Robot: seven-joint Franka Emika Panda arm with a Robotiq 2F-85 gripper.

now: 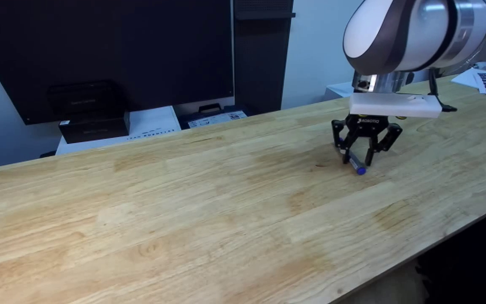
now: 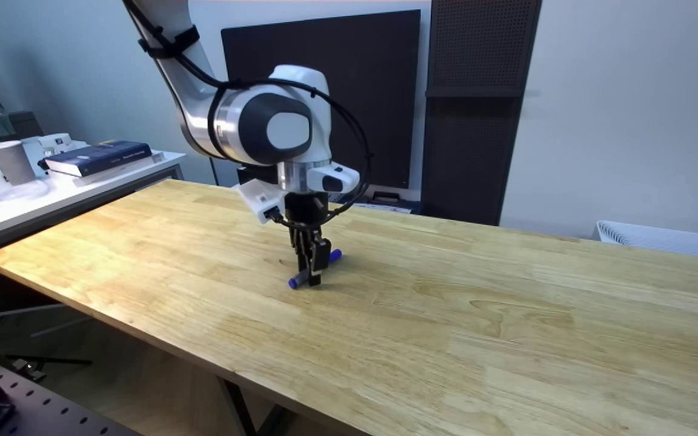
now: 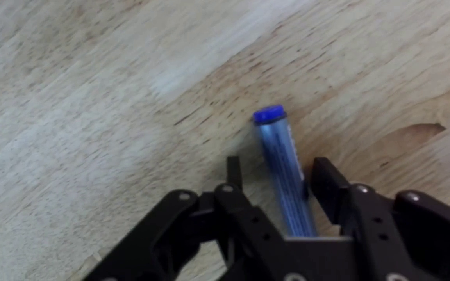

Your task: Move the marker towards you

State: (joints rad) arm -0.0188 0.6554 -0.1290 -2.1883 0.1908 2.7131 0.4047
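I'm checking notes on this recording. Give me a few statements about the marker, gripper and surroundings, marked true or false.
1. The marker lies on the wooden table. True.
2. Both ends of the marker show in the wrist view. False: only one does.
3. The gripper has the marker between its fingers. True.
4. The gripper is fully shut. False: the fingers stand apart, leaving a gap beside the marker.
5. In an exterior view, a cup stands on the white desk. True.
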